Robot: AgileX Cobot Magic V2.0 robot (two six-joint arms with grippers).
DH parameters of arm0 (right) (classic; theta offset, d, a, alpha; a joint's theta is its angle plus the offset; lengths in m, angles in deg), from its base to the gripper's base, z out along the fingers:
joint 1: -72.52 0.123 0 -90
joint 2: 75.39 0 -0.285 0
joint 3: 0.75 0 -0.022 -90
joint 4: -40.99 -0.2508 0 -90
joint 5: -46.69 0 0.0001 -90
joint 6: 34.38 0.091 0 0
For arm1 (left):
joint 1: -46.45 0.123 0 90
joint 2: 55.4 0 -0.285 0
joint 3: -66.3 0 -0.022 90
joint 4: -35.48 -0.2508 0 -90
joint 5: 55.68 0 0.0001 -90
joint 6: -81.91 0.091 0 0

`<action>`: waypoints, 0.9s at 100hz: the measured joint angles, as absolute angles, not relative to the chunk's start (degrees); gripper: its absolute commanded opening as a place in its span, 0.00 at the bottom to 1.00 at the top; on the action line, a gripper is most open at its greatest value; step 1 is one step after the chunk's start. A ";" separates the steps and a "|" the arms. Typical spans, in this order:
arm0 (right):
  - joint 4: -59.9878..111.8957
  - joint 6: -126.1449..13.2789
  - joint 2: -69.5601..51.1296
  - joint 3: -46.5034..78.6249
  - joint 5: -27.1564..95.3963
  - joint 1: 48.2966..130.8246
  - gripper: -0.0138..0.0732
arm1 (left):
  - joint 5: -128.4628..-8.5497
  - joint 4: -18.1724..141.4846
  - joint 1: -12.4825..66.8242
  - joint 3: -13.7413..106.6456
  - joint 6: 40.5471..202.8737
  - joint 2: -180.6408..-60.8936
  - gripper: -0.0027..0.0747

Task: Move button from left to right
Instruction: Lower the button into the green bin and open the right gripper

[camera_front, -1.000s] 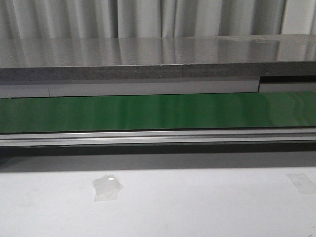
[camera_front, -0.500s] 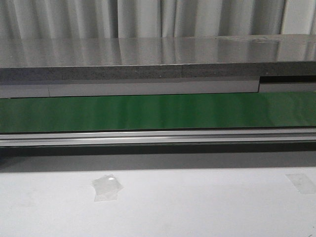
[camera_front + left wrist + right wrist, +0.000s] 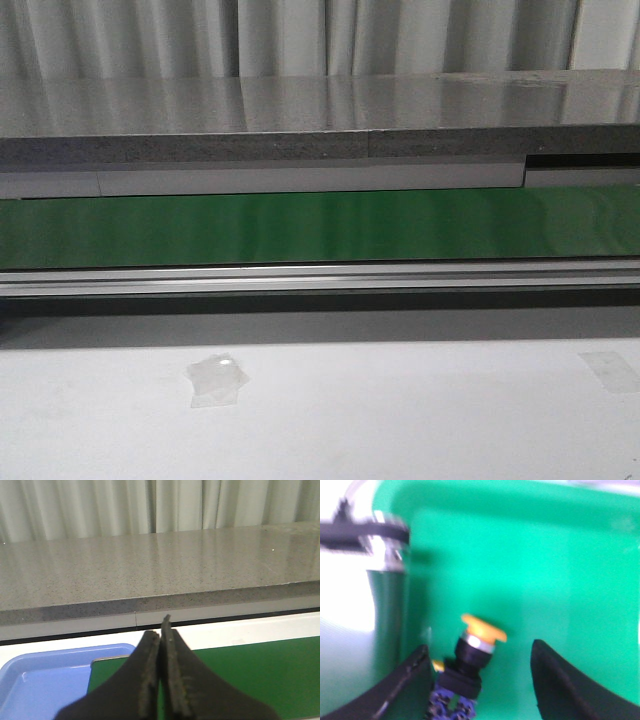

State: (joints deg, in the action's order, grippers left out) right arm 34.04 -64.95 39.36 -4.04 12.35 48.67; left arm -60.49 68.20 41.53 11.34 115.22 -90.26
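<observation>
While the right gripper point(image 3: 480, 680) stands with its two dark fingers spread wide, one button point(image 3: 470, 662) lies between them on a green surface point(image 3: 560, 580). Its yellow-orange cap tilts away from the fingers, a silver ring sits under the cap, and the black body points back toward the wrist. The button lies nearer one finger than the other; whether it touches that finger is too blurred to tell. Beyond the cap the green surface runs open and bare up to a bright rim, and a blurred metal edge point(image 3: 380, 550) bounds it on one side.

The left gripper point(image 3: 161, 680) has its two fingers pressed together with nothing between them. Beneath it lie a green belt point(image 3: 250, 670) and one blue tray point(image 3: 45, 680), whose corner meets the belt's end. Beyond is a grey stone counter point(image 3: 150, 565), then curtains.

From the front, one long green belt point(image 3: 320, 225) crosses the whole width, with a metal rail point(image 3: 320, 278) along its near edge. Two pieces of clear tape point(image 3: 215, 380) lie on the white table point(image 3: 400, 420), well apart.
</observation>
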 measured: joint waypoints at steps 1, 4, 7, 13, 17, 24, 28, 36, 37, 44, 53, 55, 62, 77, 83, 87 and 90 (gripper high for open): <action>33.68 -64.95 38.98 -4.04 12.61 48.67 0.67 | -60.49 68.20 41.53 11.34 115.22 -90.26 0.01; 32.31 -64.95 38.22 -4.04 13.17 48.67 0.67 | -60.49 68.20 41.53 11.34 115.22 -90.26 0.01; 30.64 -64.95 37.48 -4.04 13.63 48.80 0.67 | -60.49 68.20 41.53 11.34 115.22 -90.26 0.01; 28.33 -64.95 35.83 -4.04 14.60 49.24 0.67 | -60.49 68.20 41.53 11.34 115.22 -90.26 0.01; 27.03 -64.95 34.84 -4.04 15.06 49.84 0.67 | -60.49 68.20 41.53 11.34 115.22 -90.26 0.01; 25.76 -64.95 33.44 -4.04 15.68 51.46 0.67 | -60.49 68.20 41.53 11.34 115.22 -90.26 0.01; 25.25 -64.95 32.82 -4.04 15.83 52.74 0.67 | -60.49 68.20 41.53 11.34 115.22 -90.26 0.01; 24.73 -64.95 31.57 -4.04 15.96 55.53 0.67 | -60.49 68.20 41.53 11.34 115.22 -90.26 0.01; 24.73 -64.95 31.48 -4.04 16.07 55.80 0.67 | -60.49 68.20 41.53 11.34 115.22 -90.26 0.01; 24.28 -64.95 30.55 -4.04 16.49 58.55 0.67 | -60.49 68.20 41.53 11.34 115.22 -90.26 0.01; 22.71 -64.95 29.11 -4.04 17.18 61.97 0.67 | -60.49 68.20 41.53 11.34 115.22 -90.26 0.01; 22.29 -64.95 28.77 -4.04 17.31 62.72 0.67 | -60.49 68.20 41.53 11.34 115.22 -90.26 0.01; 21.31 -64.95 27.48 -4.04 18.05 64.98 0.67 | -60.49 68.20 41.53 11.34 115.22 -90.26 0.01; 20.07 -64.95 24.09 -3.01 18.73 68.73 0.67 | -60.49 68.20 41.53 11.34 115.22 -90.26 0.01; 19.81 -64.98 22.18 -1.57 19.30 69.60 0.67 | -60.49 68.20 41.53 11.34 115.22 -90.26 0.01; 19.67 -64.98 20.73 -0.02 19.90 70.20 0.67 | -60.49 68.20 41.53 11.34 115.22 -90.26 0.01; 19.58 -64.98 19.65 1.20 20.40 70.45 0.67 | -60.49 68.20 41.53 11.34 115.22 -90.26 0.01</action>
State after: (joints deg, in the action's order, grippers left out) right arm 19.58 -64.98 19.65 1.20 20.40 70.45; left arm -60.49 68.20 41.53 11.34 115.22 -90.26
